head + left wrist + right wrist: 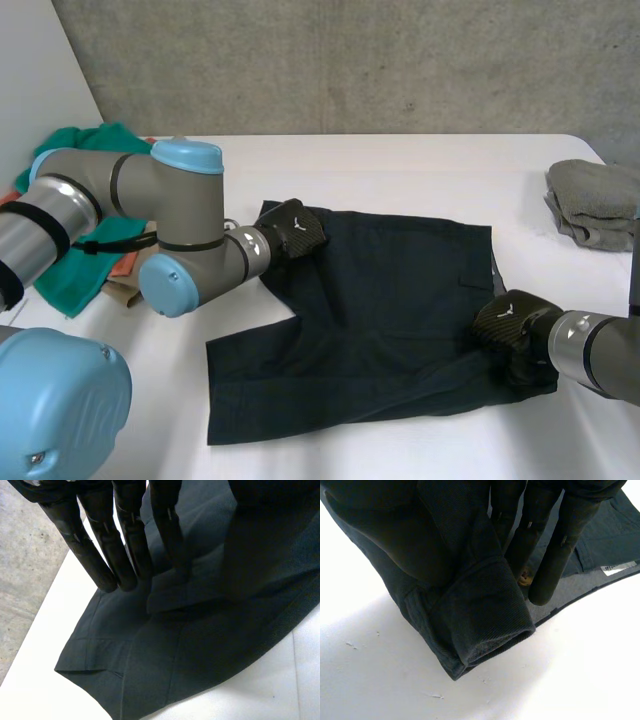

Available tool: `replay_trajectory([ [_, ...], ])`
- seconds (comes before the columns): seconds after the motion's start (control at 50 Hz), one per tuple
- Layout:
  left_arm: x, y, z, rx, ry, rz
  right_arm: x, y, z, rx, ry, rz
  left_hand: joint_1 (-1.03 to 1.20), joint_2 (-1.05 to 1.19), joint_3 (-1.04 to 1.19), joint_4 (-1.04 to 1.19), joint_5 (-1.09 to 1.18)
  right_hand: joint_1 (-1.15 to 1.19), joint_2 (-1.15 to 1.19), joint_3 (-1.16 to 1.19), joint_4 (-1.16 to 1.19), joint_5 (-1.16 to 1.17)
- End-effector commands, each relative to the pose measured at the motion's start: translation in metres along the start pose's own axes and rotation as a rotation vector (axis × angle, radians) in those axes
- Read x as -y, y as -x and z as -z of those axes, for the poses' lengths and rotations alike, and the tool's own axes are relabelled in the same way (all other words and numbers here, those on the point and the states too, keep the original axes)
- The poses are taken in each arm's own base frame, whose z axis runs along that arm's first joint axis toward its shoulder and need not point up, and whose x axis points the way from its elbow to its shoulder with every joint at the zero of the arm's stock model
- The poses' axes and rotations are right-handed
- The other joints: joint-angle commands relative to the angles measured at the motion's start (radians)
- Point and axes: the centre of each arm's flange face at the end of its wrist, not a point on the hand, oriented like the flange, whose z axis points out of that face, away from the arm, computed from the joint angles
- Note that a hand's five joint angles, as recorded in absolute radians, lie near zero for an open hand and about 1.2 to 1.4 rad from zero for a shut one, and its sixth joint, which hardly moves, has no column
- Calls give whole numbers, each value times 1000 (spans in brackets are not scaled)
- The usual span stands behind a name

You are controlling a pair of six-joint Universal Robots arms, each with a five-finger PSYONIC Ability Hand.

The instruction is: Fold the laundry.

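White desk [400,170] under a grey concrete wall. I start at my right hand [510,325]: its fingers [555,555] are closed against the thumb on a bunched corner of the dark shorts [380,320], with cloth draped over the thumb. My left hand [295,230] has straight fingers [125,550], their tips resting on the shorts just inside the far corner and gripping nothing. The hands sit at diagonally opposite corners, with the shorts' long axis running across between them. I judge that the right hand should carry its corner towards the left hand, which pins the cloth.
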Motion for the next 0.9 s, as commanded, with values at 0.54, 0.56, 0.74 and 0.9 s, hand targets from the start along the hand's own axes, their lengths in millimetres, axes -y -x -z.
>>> replay_trajectory([
  [0.54, 14, 26, 11, 154, -72, 54, 1, 9, 4, 12, -10, 14, -258, -241, -232, -231, -228, 278, 214, 207, 203, 207],
  [0.56, 14, 24, 9, 148, -74, 55, 1, 9, 4, 12, -10, 16, -260, -243, -234, -234, -231, 278, 214, 207, 203, 207],
  [0.74, -1, 6, -6, 72, -15, 22, -1, 4, 2, -2, -14, 9, -190, -173, -164, -164, -161, 278, 214, 207, 203, 207],
  [0.9, -9, 2, -15, 64, -9, -4, -1, 3, 1, -7, -18, 11, -140, -123, -114, -114, -111, 278, 214, 207, 203, 207],
])
